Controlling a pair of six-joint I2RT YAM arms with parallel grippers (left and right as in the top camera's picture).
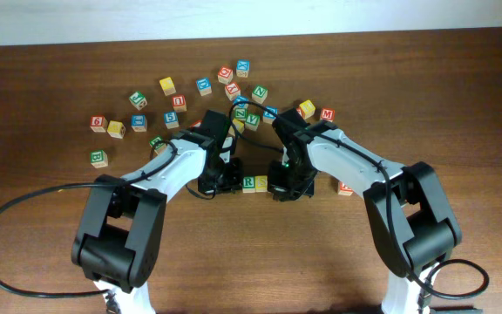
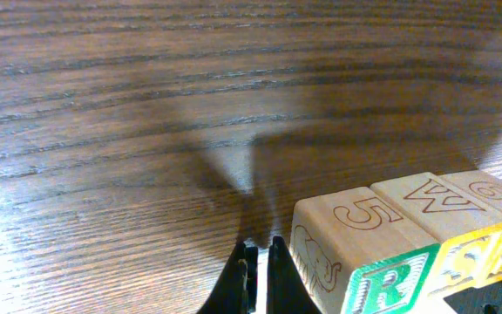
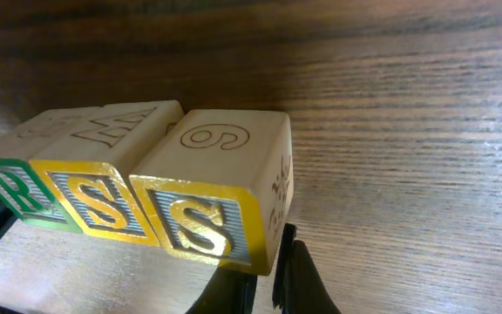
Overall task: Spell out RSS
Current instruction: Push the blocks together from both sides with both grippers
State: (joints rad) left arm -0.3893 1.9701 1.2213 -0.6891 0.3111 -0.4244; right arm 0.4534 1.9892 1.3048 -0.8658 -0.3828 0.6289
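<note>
Right wrist view shows the R block (image 3: 11,187), first S block (image 3: 94,199) and second S block (image 3: 200,222) touching in one left-right row midway between the tabletop (image 3: 408,131) side edges, R end beside the left gripper (image 2: 258,255), S end beside the right gripper (image 3: 273,279), both pinched together, empty.

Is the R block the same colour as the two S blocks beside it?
No, the R block is green, while the middle S block and the end S block are framed yellow.

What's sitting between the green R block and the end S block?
Another yellow S block, touching the R block and end S block; right wrist view shows it.
</note>
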